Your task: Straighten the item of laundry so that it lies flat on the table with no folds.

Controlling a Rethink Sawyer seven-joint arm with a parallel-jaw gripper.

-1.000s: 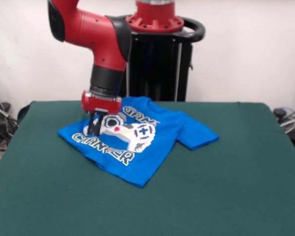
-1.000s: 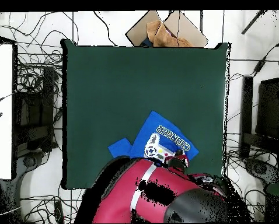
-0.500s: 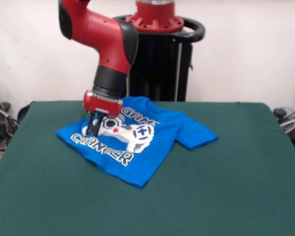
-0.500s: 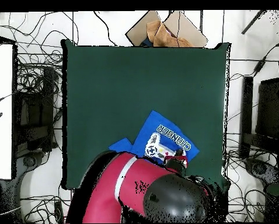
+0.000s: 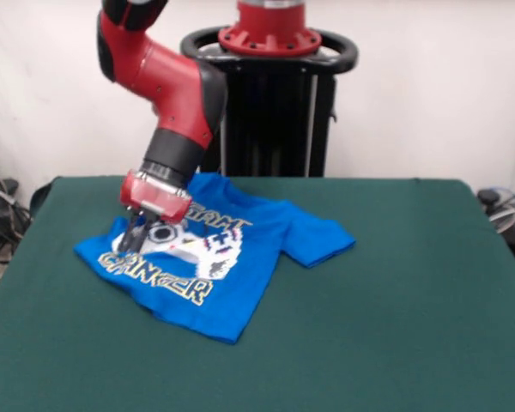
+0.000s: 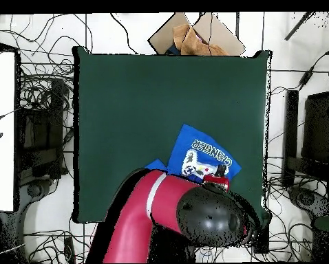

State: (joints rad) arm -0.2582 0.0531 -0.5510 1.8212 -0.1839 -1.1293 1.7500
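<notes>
The item of laundry, a bright blue T-shirt with a pixel controller print, lies on the table left of centre in the front view. One sleeve sticks out to the right and the lower hem looks folded under. My gripper points down onto the shirt's left part at the print's left end, fingers close together and pinching the cloth. In the overhead view the shirt lies near the table's bottom right. The arm covers its lower part, and the gripper's red wrist shows at the shirt's edge.
The black pedestal stands behind the table's far edge. In the overhead view a cardboard box sits beyond the top edge, cables lie all around, and a white board stands at the left.
My gripper has moved left in the front view and dragged the shirt along with it. In the overhead view the shirt has shifted right and slightly up.
</notes>
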